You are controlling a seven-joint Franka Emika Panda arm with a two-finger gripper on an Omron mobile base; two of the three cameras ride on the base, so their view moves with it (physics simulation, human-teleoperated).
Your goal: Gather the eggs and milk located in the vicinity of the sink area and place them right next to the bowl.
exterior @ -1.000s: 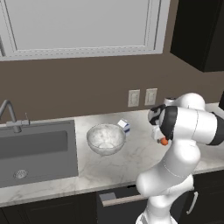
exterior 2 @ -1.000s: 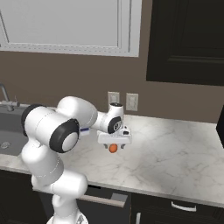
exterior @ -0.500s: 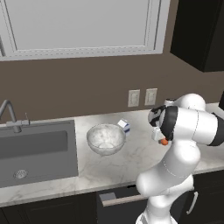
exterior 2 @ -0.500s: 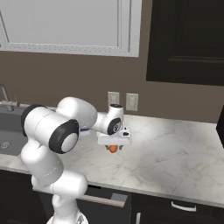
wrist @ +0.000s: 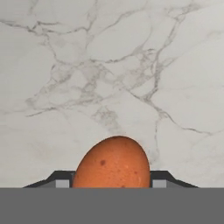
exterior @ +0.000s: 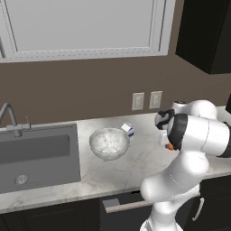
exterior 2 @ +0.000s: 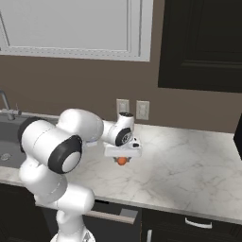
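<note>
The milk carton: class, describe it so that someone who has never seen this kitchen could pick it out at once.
Start at the marble counter to the right of the dark sink. A wide glass bowl sits there, and the milk carton stands just behind its right rim, towards the wall. It is the one small white box with blue markings.

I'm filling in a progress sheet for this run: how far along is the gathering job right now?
Done, by the look of it: the milk stands right beside the bowl. In hand: the end effector is closed on one egg over the marble counter, off to the bowl's right. Left: set this egg down next to the bowl. A second egg can't be located from these views.
</note>
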